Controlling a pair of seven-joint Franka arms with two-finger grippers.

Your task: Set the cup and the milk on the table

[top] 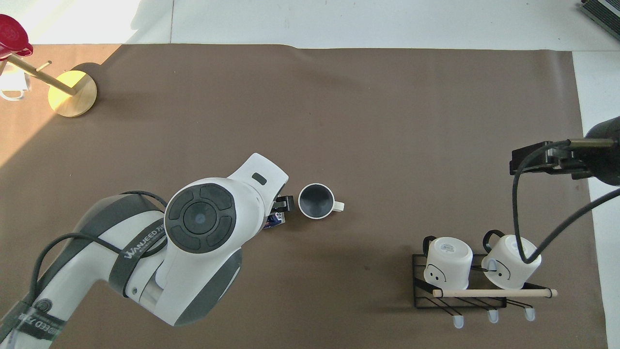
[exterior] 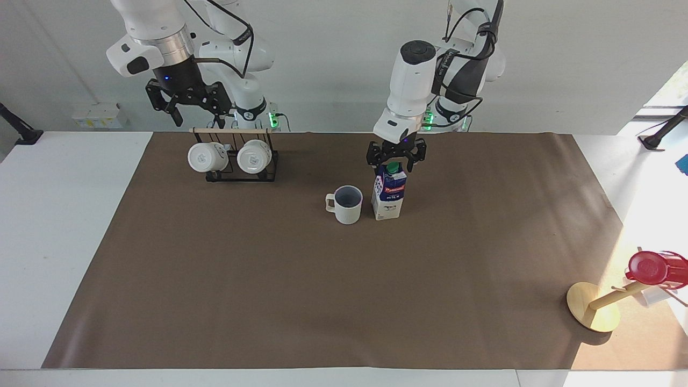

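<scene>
The milk (exterior: 388,196), a blue and white carton with a green cap, stands upright on the brown mat (exterior: 322,295) of the white table (exterior: 64,215). My left gripper (exterior: 395,163) is open, its fingers spread to either side of the cap. In the overhead view the left arm hides all but a sliver of the milk (top: 275,220). The cup (exterior: 346,204), off-white and ribbed with a grey-blue inside, stands upright right beside the carton, toward the right arm's end, its handle pointing that way too. My right gripper (exterior: 185,105) waits open above the mug rack.
A black wire rack (exterior: 234,171) with a wooden bar holds two glossy white mugs, near the robots at the right arm's end. A wooden stand (exterior: 591,306) carrying a red cup (exterior: 653,267) sits at the mat's corner at the left arm's end, farthest from the robots.
</scene>
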